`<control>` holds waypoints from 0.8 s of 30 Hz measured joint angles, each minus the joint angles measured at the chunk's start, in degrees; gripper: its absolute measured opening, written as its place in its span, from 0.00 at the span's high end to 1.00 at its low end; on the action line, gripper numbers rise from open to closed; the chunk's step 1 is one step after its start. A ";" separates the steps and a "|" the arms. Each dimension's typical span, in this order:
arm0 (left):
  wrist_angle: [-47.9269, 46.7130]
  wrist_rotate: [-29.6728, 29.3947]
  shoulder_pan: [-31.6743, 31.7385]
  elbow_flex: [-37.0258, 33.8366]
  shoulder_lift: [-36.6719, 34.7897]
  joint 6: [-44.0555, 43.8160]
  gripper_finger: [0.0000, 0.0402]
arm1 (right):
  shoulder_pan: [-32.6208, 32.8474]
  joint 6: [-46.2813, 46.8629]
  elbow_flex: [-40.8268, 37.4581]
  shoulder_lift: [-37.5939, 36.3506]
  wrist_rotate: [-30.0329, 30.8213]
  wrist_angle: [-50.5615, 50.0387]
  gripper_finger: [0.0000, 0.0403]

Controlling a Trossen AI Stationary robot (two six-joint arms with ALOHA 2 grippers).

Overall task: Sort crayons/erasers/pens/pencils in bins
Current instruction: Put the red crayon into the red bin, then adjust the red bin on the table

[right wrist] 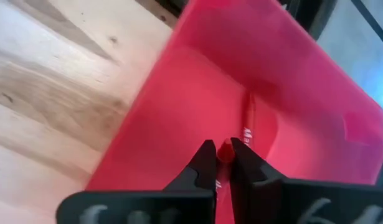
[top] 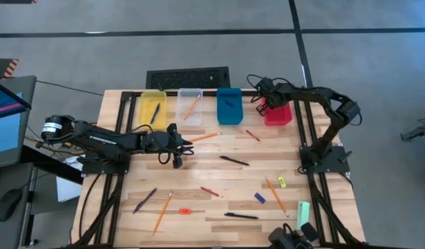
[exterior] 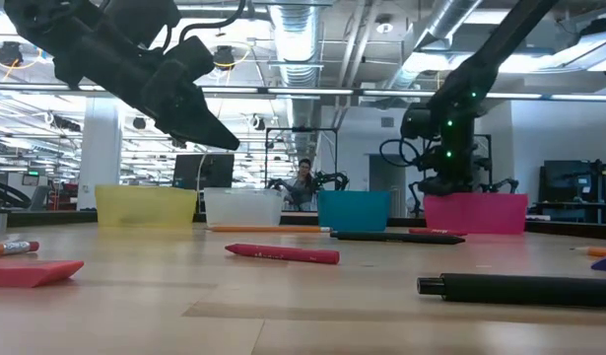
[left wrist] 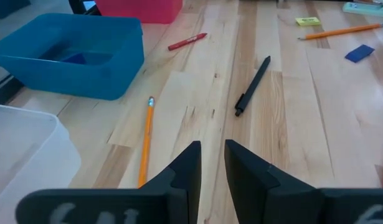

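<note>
**Red crayon pinched over the red bin**

A red crayon [right wrist: 226,151] sits squeezed between the two fingers of the right gripper [right wrist: 220,163]. Right under this gripper is the red bin [right wrist: 179,118], and another red crayon [right wrist: 248,121] lies inside it, just past the fingertips.

The left gripper [left wrist: 211,163] hangs above the wooden table [top: 219,183] with nothing in it, its fingers only a little apart. An orange pencil [left wrist: 146,140] lies beside its fingers. A black pen [left wrist: 252,86] lies on the table ahead of it. The blue bin [left wrist: 76,56] is ahead, beyond the pencil, and the clear bin [left wrist: 23,158] is close by on that same side.
</note>
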 joint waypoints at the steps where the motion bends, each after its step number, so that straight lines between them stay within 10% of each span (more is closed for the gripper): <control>1: 0.00 0.00 0.00 0.00 0.00 -0.04 0.85 | 0.00 0.00 0.04 0.21 -0.02 0.07 0.94; 24: 0.00 1.03 -0.02 0.00 0.00 -0.89 0.85 | 0.30 1.81 -0.02 1.44 4.33 0.66 0.62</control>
